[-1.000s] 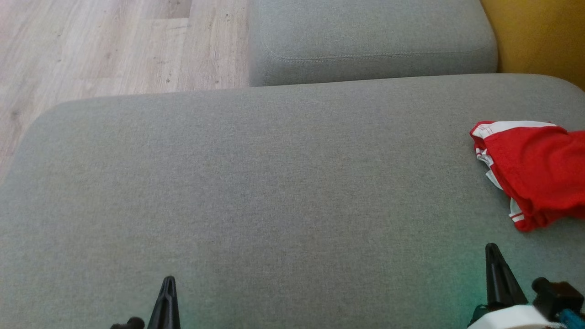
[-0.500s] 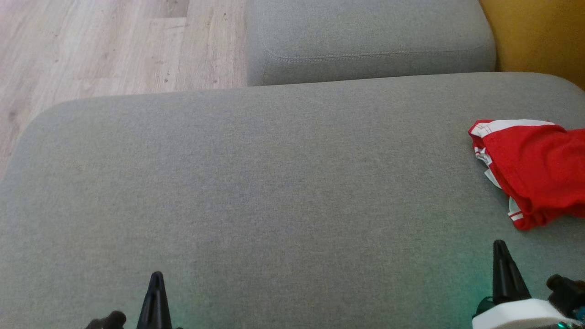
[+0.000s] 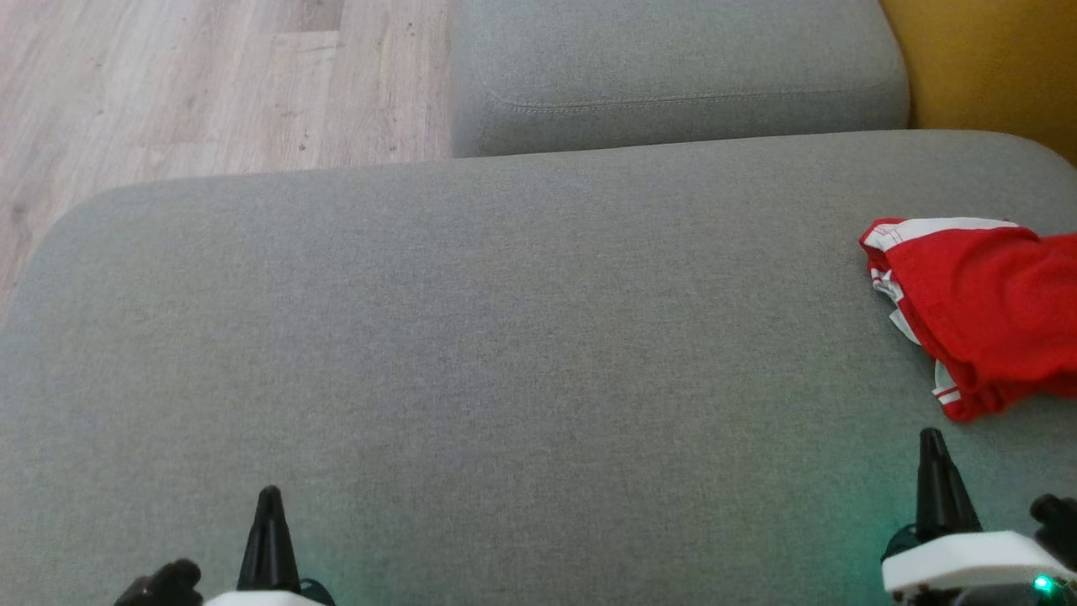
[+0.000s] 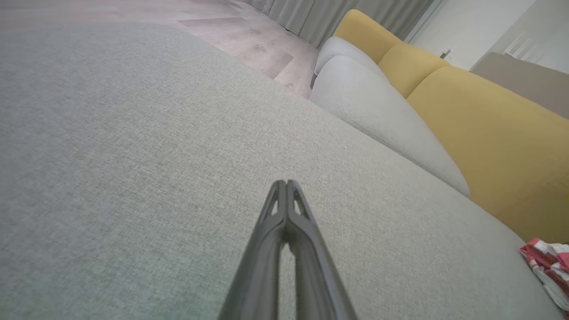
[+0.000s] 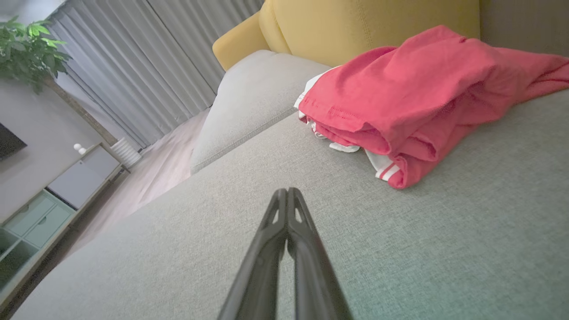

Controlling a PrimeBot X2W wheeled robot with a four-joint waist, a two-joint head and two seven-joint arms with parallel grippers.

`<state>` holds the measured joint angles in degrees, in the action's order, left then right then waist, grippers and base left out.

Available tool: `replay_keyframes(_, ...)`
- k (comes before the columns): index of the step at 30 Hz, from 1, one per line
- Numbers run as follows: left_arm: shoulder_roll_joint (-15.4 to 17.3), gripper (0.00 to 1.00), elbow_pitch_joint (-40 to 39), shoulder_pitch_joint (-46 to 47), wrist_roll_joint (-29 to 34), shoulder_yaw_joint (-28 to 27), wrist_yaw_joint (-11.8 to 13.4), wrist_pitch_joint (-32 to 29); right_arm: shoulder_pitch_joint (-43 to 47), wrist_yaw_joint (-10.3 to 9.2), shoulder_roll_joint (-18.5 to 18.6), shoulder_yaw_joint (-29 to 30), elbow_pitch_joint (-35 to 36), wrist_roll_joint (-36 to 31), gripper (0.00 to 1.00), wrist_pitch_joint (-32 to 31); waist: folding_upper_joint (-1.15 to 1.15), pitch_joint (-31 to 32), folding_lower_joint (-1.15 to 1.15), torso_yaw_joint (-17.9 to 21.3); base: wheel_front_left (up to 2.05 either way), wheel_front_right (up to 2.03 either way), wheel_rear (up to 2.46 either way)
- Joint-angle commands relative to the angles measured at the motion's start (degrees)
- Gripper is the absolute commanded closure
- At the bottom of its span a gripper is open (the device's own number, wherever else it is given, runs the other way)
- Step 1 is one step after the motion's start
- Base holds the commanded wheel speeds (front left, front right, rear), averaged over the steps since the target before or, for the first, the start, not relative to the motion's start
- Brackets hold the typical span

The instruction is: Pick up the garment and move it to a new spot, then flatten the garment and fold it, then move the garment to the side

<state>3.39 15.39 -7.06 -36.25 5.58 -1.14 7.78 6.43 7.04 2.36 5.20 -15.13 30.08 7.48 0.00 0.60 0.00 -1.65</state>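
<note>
A crumpled red garment [image 3: 989, 316] with white striped trim lies at the right edge of the grey sofa cushion [image 3: 505, 337]; part of it runs off the head view. In the right wrist view the garment [image 5: 413, 102] is a bunched heap ahead and to the right of my fingertips. My right gripper [image 3: 930, 436] is shut and empty, just short of the garment's near hem. My left gripper [image 3: 269, 492] is shut and empty over bare cushion at the lower left. The left wrist view has the left gripper [image 4: 286, 183] with its tips pressed together and the garment [image 4: 549, 266] far right.
A second grey cushion [image 3: 673, 76] lies beyond the main one. Yellow sofa backrest [image 3: 993, 67] rises at the right. Pale wood floor [image 3: 193, 84] lies past the cushion's left and far edges. A cabinet [image 5: 49, 200], curtains and a plant [image 5: 26, 49] stand across the room.
Both grippers have risen a little in the head view; the left one shifted left, the right one shifted right, nearer the garment. The garment lies as before.
</note>
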Motion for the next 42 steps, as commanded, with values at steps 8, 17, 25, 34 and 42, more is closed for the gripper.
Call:
replay_keyframes(8,0.21,1.00,-1.62,3.55,-5.98,-2.14,-0.90,-1.38,-3.69,0.19,0.26,0.06,1.73,6.66,1.00,-1.52,0.00,-0.07,0.00,0.15,0.00,0.00,0.00)
replay_keyframes(17,0.18,1.00,-1.59,4.70,-11.99,-3.25,-1.55,-2.86,-4.76,0.22,0.29,0.21,1.65,13.26,1.00,-3.00,0.00,-0.16,0.00,0.33,0.00,0.00,0.00)
replay_keyframes(25,0.14,1.00,-1.56,5.72,-17.32,-4.25,-2.13,-4.18,-5.70,0.25,0.32,0.35,1.59,19.13,1.00,-4.32,0.00,-0.23,0.00,0.49,0.00,0.00,0.00)
replay_keyframes(34,0.10,1.00,-1.53,6.74,-22.64,-5.26,-2.71,-5.50,-6.65,0.27,0.35,0.48,1.52,25.00,1.00,-5.64,0.00,-0.30,0.00,0.65,0.00,0.00,0.00)
replay_keyframes(42,0.06,1.00,-1.50,7.77,-27.96,-6.27,-3.28,-6.84,-7.59,0.30,0.37,0.62,1.46,30.86,1.00,-6.96,0.00,-0.38,0.00,0.81,0.00,0.00,0.00)
